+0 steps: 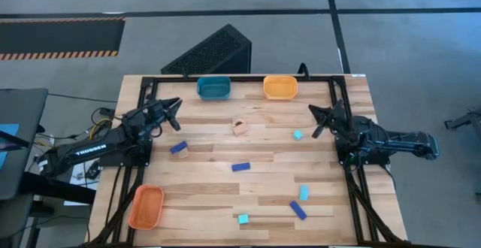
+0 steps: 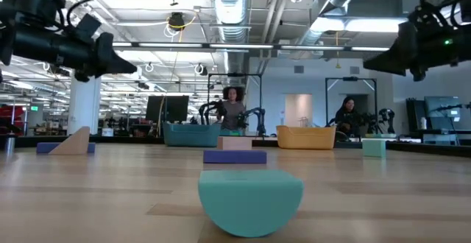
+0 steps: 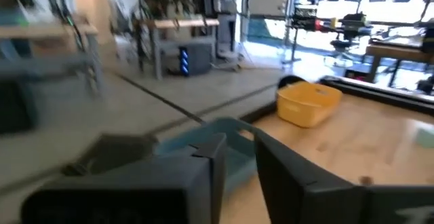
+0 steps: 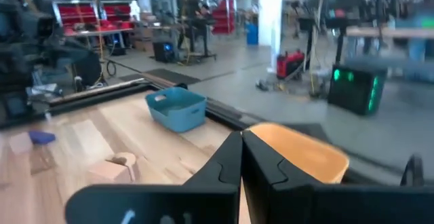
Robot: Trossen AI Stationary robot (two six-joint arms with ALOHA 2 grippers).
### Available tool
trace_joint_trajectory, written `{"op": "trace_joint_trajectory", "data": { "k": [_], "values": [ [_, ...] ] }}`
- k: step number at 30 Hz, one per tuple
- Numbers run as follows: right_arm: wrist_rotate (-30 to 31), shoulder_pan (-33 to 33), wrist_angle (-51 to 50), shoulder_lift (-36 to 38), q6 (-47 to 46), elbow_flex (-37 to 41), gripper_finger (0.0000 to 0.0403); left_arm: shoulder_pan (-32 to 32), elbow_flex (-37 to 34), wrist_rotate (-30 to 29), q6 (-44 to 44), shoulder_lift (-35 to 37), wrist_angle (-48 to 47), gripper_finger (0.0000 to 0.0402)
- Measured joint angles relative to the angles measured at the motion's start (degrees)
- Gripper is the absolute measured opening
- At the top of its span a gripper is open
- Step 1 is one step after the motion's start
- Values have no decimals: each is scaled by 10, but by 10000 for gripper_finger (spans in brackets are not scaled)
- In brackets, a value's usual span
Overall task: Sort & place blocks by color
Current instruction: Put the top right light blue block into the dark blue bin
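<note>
Blocks (image 1: pixel 240 167) lie scattered across the table (image 1: pixel 210 195): light, rigid, best pinched across flat sides. Left hand (image 1: pixel 174 113) seemingly slightly parted and empty near the left edge; right hand (image 1: pixel 319 120) closed, empty.

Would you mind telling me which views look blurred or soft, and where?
Left wrist view: smeared throughout, the teal tray and orange tray soft-edged. Low view: the near cyan block is in focus. High view: evenly lit, crisp.
</note>
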State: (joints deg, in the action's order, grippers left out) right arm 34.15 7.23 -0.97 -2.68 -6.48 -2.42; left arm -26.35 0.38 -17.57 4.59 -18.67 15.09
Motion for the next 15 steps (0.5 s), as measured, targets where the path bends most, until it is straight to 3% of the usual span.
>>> {"op": "trace_joint_trajectory", "data": {
  "k": [7,15],
  "values": [
    [-71,11,-5,-45,-63,0,33,31,0,64,66,-57,25,102],
    [-110,12,-7,-148,-139,0,62,156,0,-26,62,-95,94,92]
  ]
}}
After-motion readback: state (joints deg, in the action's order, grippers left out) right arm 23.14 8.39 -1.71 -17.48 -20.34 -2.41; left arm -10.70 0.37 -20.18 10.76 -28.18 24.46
